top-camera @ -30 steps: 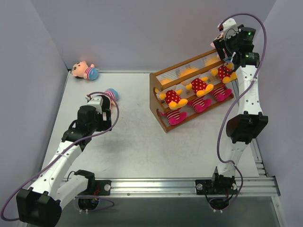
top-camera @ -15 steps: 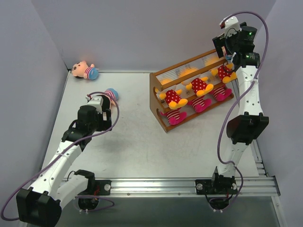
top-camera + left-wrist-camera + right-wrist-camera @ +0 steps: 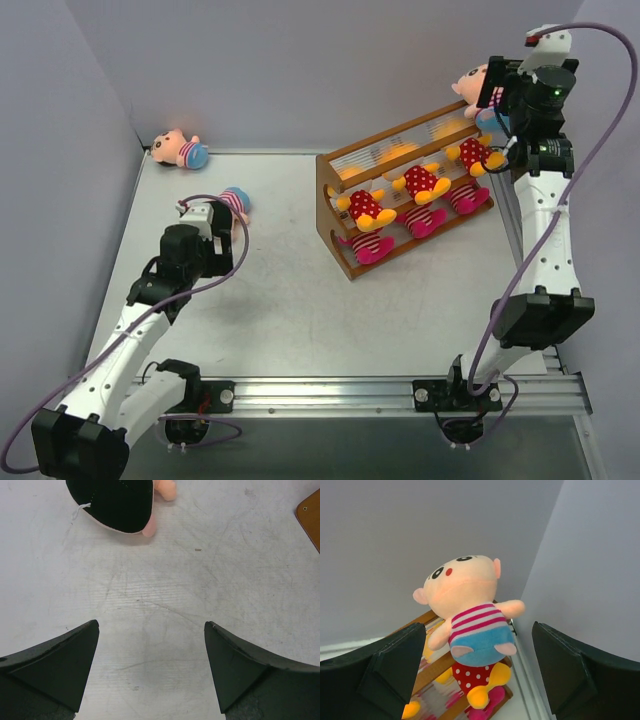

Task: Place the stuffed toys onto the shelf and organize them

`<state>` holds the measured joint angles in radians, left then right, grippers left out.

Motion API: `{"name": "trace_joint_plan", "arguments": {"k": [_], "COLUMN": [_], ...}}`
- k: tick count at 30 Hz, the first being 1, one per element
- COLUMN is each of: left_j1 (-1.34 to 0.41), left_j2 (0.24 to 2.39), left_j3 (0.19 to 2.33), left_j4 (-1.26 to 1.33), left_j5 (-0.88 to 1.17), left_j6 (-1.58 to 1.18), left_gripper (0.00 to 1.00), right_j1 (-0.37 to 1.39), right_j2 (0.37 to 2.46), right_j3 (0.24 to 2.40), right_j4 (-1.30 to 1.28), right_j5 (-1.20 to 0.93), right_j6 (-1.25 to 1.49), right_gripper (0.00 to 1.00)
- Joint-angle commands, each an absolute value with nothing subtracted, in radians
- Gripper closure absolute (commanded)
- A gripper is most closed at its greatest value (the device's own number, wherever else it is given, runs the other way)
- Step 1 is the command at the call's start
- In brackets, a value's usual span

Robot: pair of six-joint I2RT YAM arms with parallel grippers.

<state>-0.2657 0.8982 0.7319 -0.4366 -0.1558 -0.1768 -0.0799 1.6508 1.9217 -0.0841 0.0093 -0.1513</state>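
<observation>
A peach-faced boy doll (image 3: 470, 607) in a striped shirt and blue shorts sits upright on the right end of the shelf's (image 3: 335, 200) top tier. My right gripper (image 3: 479, 625) is open, one finger on each side of the doll and clear of it; from above that gripper (image 3: 497, 98) hangs beside the doll (image 3: 472, 78). Three red polka-dot bears (image 3: 422, 182) fill the middle tier and three magenta striped toys (image 3: 425, 221) the bottom one. My left gripper (image 3: 151, 625) is open over bare table, just short of a second boy doll (image 3: 112, 502), which lies on the table (image 3: 238, 200).
A third boy doll (image 3: 180, 150) lies in the far left corner against the wall. The shelf stands at an angle at the back right, with its right end close to the side wall. A corner of the shelf (image 3: 311, 517) shows in the left wrist view.
The right gripper has opened, let go of the boy doll on the top tier and drawn back to the right. The left arm has barely moved.
</observation>
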Motion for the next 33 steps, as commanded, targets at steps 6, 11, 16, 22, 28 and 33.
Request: {"name": "trace_joint_plan", "arguments": {"k": [6,11,16,22,28,33], "left_j1": [-0.279,-0.301,-0.310,-0.319,-0.336,-0.344], "left_j2": [0.821,0.784,0.765,0.747,0.735,0.730], "left_j3": [0.765,0.761,0.759,0.758,0.756,0.755], "left_j4": [-0.429,-0.428,-0.429,-0.431,-0.433,-0.433], "left_j5": [-0.196,-0.207,-0.210,-0.216,-0.227,-0.232], "left_j6": [-0.198,-0.201,-0.198,-0.193,-0.190,-0.189], "left_gripper": [0.05,0.05,0.05,0.05,0.05,0.05], "right_j1": [-0.086,-0.086,-0.094,-0.104,-0.103,-0.104], "right_j2": [1.559,1.571,1.598,1.647,1.660,1.666], "right_j3": [1.829,1.802,1.807,1.838,1.824,1.825], "right_j4": [-0.155,-0.179,-0.163,-0.176,-0.150,-0.138], "right_j5": [0.282,0.307,0.278,0.236,0.218,0.210], "right_j6": [0.215,0.310,0.405,0.483,0.523,0.546], "right_gripper": [0.10,0.05,0.01,0.02,0.14,0.23]}}
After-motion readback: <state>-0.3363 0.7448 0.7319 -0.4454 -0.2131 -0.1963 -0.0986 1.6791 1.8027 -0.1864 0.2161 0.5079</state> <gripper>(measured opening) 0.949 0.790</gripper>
